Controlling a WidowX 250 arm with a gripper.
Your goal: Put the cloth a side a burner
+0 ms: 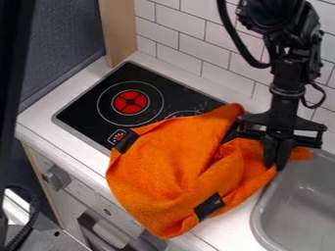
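The black gripper [277, 156] hangs down at the right, beside the sink's upper left corner, with its fingers close together on the right part of the orange cloth [167, 169]. A small end of cloth sticks out to the right of the fingers. The rest spreads left in loose folds over the counter and the lower right of the black stove top [98, 105], reaching past the counter's front edge. One burner [131, 102], with a red centre, lies uncovered to the cloth's upper left. Another burner ring [184, 113] is partly hidden by the cloth.
A grey sink [298, 201] is set into the counter at the lower right. White wall tiles [196, 46] rise behind the stove, and a wooden post [119, 32] stands at its back left. Knobs [59, 177] and an oven handle are on the front panel below.
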